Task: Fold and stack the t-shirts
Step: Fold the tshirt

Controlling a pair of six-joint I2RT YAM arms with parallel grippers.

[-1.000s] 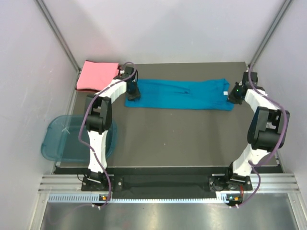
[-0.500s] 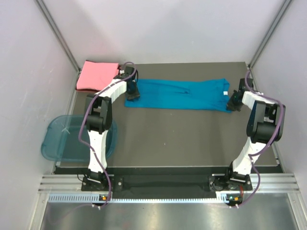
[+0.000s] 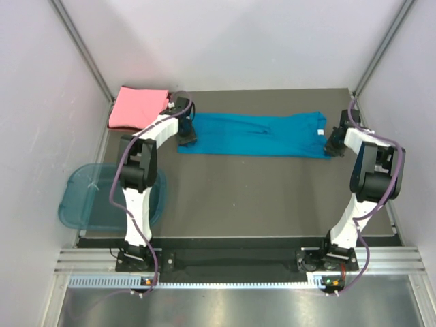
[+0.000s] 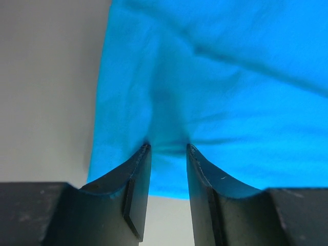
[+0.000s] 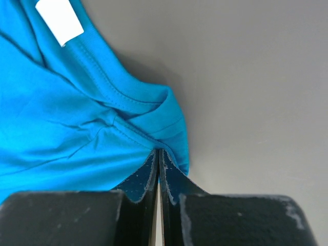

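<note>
The teal-blue t-shirt (image 3: 255, 134) lies folded into a long strip across the back of the table, its white neck label (image 5: 59, 19) at the right end. The salmon-pink t-shirt (image 3: 139, 107) lies folded at the back left corner. My left gripper (image 3: 187, 133) is down on the teal shirt's left end. In the left wrist view (image 4: 167, 148) its jaws stand a little apart, with the cloth (image 4: 215, 92) wrinkling between the tips. My right gripper (image 3: 332, 142) is at the shirt's right end. In the right wrist view (image 5: 158, 152) its jaws are pinched together on the hem (image 5: 169, 120).
A translucent blue plastic tub (image 3: 88, 197) sits off the table's left edge near the left arm. The dark table mat (image 3: 259, 197) stretches in front of the shirt. White walls and slanted frame posts close in the back corners.
My right arm has lowered and its gripper has settled on the teal shirt's right end. My left gripper has barely moved at the left end.
</note>
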